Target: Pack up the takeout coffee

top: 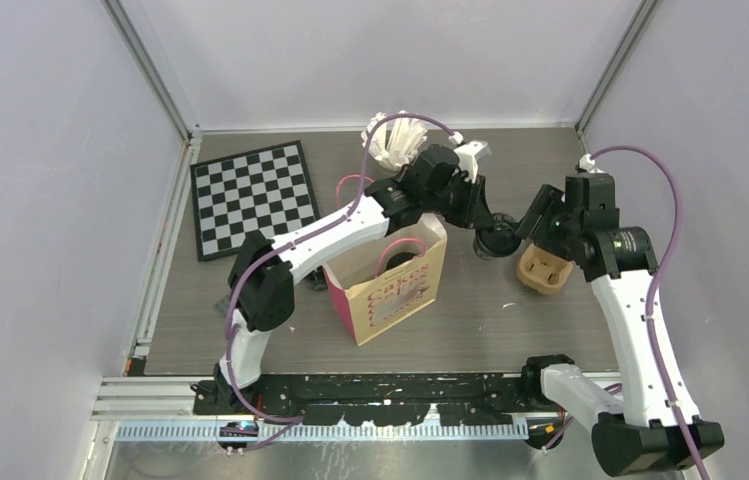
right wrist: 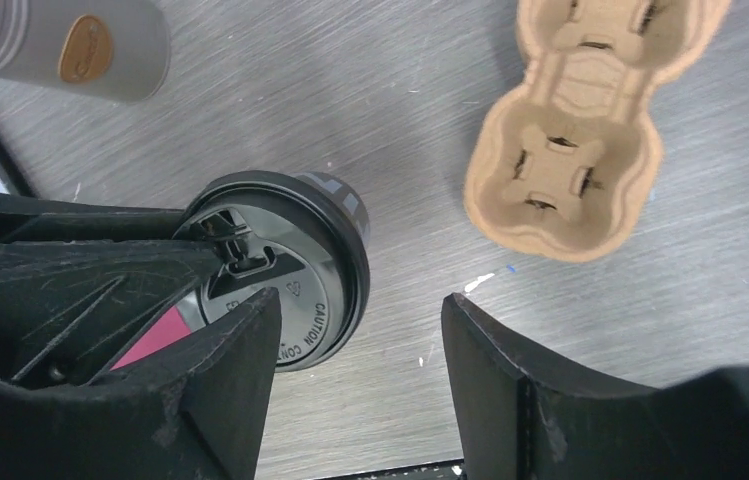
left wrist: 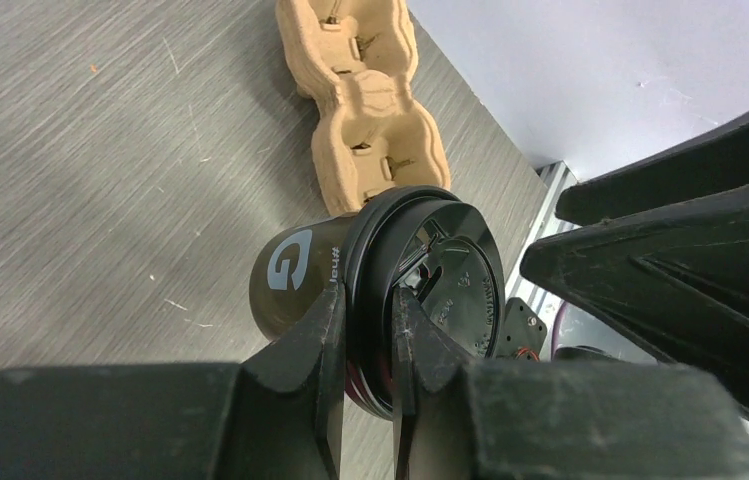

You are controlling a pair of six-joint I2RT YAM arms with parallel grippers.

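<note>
Your grey table (top: pixel 510 330) carries the tan and pink paper bag (top: pixel 395 290). Just right of the bag, the left gripper (left wrist: pixel 368 310) pinches the lid rim of the coffee cup (left wrist: pixel 290 270). The cup is likely light and crushable, so grip its body. Your right gripper (right wrist: pixel 360 300), jaws apart, is close to the cup.

Black coffee cup (left wrist: pixel 295 275) with a white G, and a glossy black lid (left wrist: pixel 450 270). Brown cup carrier (left wrist: pixel 365 100). In the top view, upper left, a black-and-white checkered mat (top: pixel 253 197). At centre, a tan paper bag (top: pixel 395 290) with pink lettering.
</note>
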